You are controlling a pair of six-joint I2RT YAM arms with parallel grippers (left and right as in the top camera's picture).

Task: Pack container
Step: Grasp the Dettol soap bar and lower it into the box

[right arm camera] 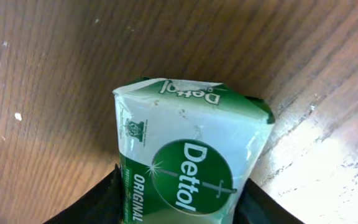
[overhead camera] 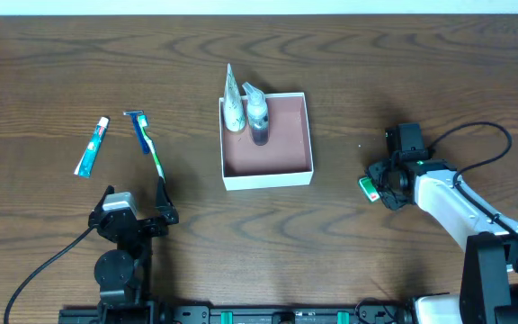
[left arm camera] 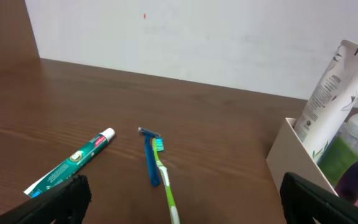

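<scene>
The container [overhead camera: 267, 179] sits mid-desk [overhead camera: 403, 72] between both arms, with a white tube [overhead camera: 233, 103] and a small bottle [overhead camera: 257, 117] leaning in its far-left corner. Its walls are thin, so I'd guess it's light and skiddy: drop stuff in, don't bump it. My right tool [overhead camera: 378, 184] pinches a Dettol soap pack [right arm camera: 185, 168], and that wrapper looks slick. My left tool [overhead camera: 135, 203] is spread wide and empty. The right wrist view cuts off the actual pad contact.

The Dettol soap [right arm camera: 185, 168] is cut off at the bottom edge.

Wooden table [overhead camera: 43, 72]: container [overhead camera: 286, 139], toothpaste [overhead camera: 91, 147], razor [overhead camera: 139, 129], toothbrush [overhead camera: 156, 157]
</scene>
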